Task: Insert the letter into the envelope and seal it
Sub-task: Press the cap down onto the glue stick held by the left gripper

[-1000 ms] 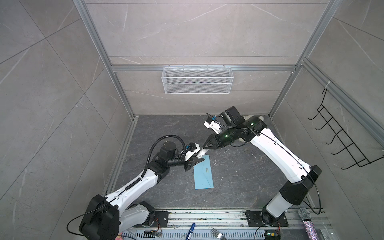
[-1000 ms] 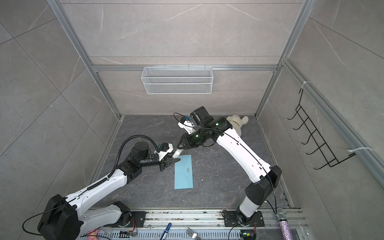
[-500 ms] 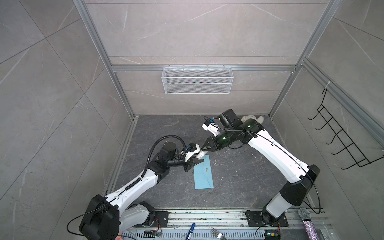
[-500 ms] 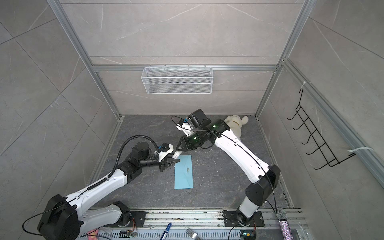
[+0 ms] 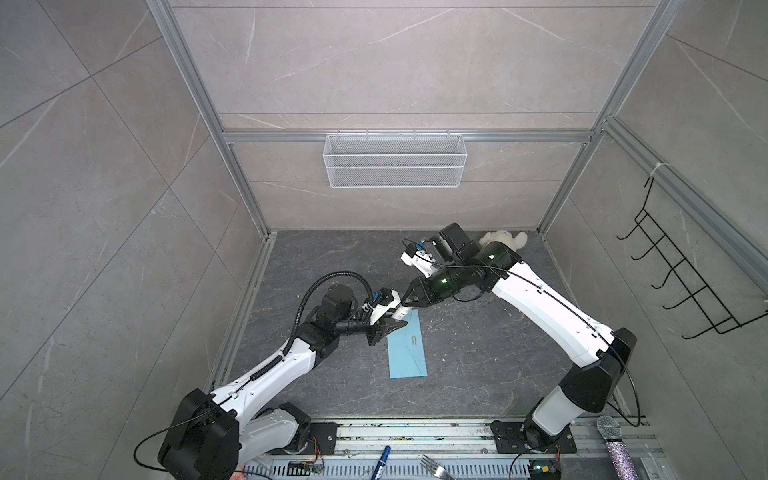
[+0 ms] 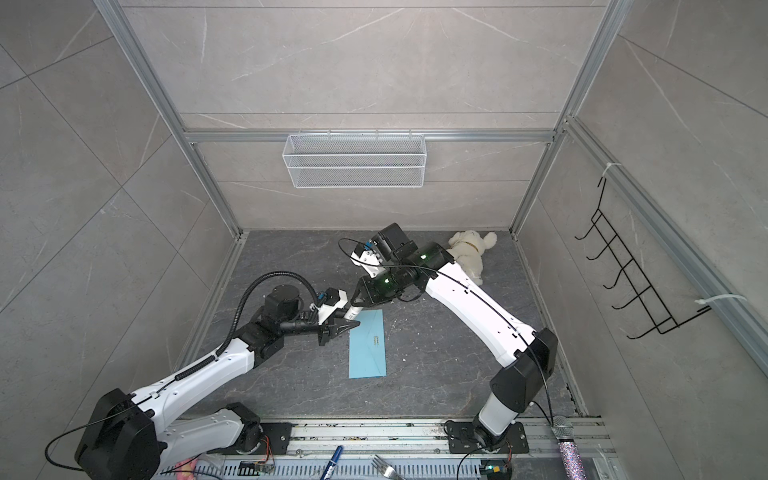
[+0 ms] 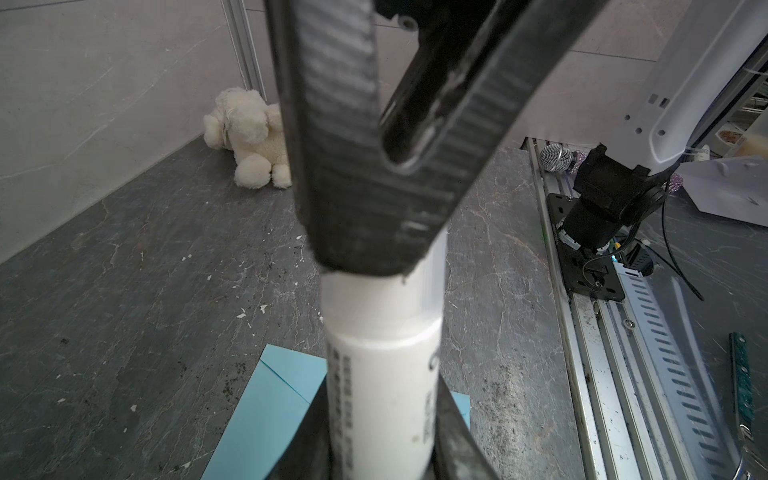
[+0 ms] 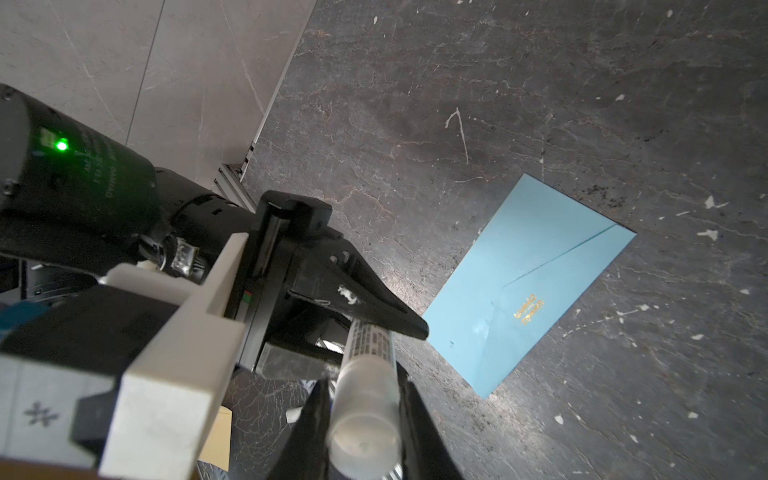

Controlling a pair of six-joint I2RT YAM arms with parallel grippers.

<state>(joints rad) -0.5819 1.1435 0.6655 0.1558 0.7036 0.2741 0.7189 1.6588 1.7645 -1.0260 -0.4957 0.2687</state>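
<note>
Blue envelope lies flat, long axis front-to-back; left gripper and right gripper pinch white tube.

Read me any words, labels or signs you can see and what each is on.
Gold print on the envelope: too small to read.
Black print on the glue stick: blurred, unreadable.
White lettering on the left arm's motor housing: unreadable.
Nothing reads clearly.

Bright, even light; near wrist-view foregrounds blur softly.
</note>
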